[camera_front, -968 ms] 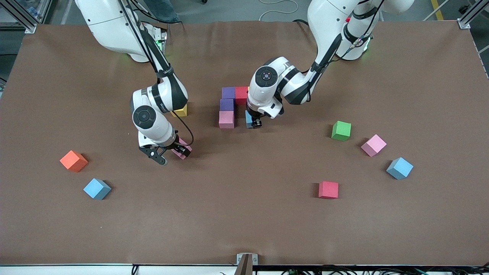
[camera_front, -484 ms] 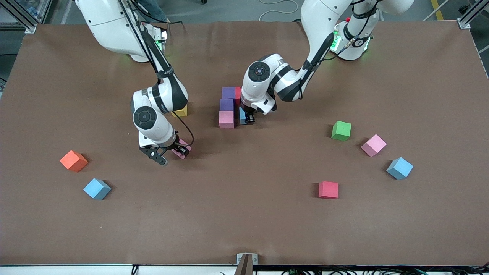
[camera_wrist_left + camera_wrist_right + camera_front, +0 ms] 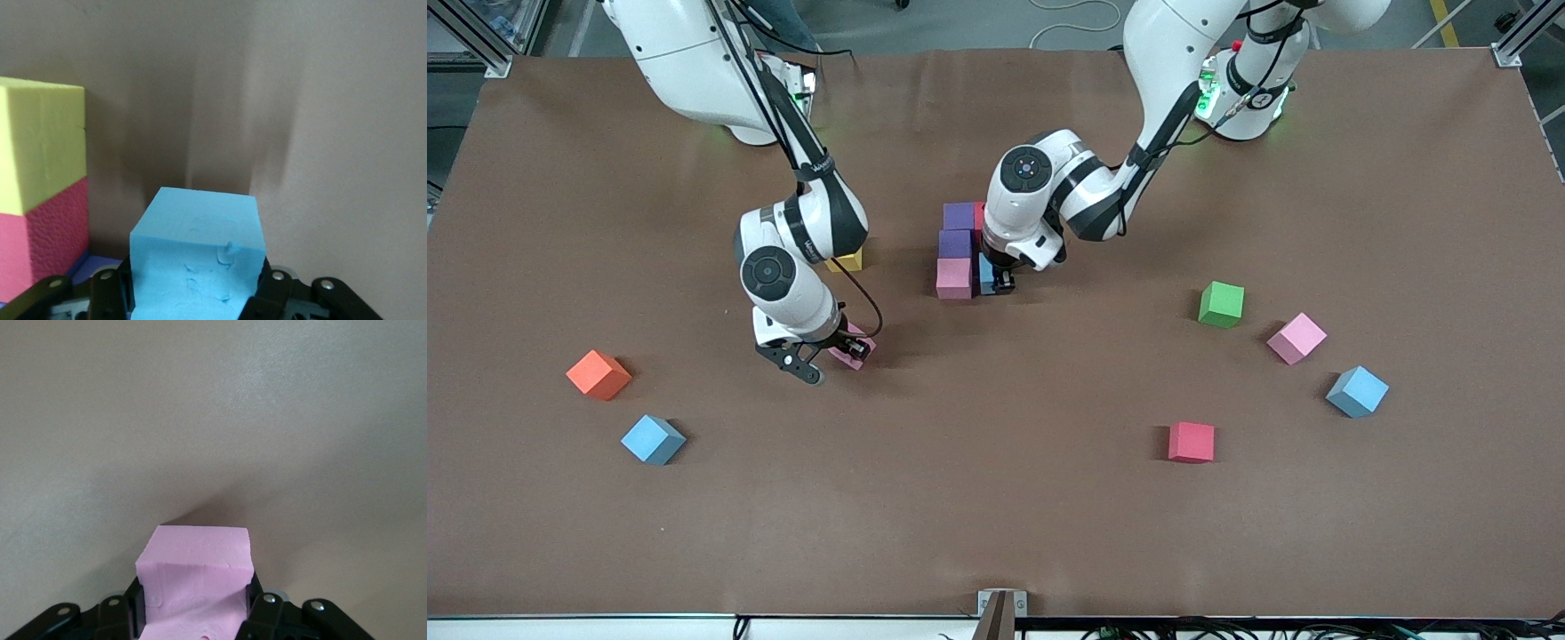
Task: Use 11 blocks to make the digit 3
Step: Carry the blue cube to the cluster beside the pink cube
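Four blocks touch at mid-table: a purple block (image 3: 959, 214), a red block (image 3: 979, 216) half hidden by the left arm, a second purple block (image 3: 954, 244) and a pink block (image 3: 953, 277). My left gripper (image 3: 996, 283) (image 3: 193, 297) is shut on a light blue block (image 3: 984, 269) (image 3: 200, 227), low beside that pink block. A yellow block (image 3: 40, 147) and the red block (image 3: 40, 247) show close by in the left wrist view. My right gripper (image 3: 838, 358) (image 3: 195, 617) is shut on another pink block (image 3: 853, 343) (image 3: 197, 550) at the table, toward the right arm's end.
Loose blocks toward the left arm's end: green (image 3: 1221, 304), pink (image 3: 1296, 338), light blue (image 3: 1357, 391), red (image 3: 1192, 442). An orange cube (image 3: 599, 374) and a blue block (image 3: 653, 439) lie toward the right arm's end. A yellow block (image 3: 847, 261) sits under the right arm.
The left gripper carried the light blue block sideways up to the pink block of the cluster. The right gripper's fingers closed on the pink block and it shifted slightly.
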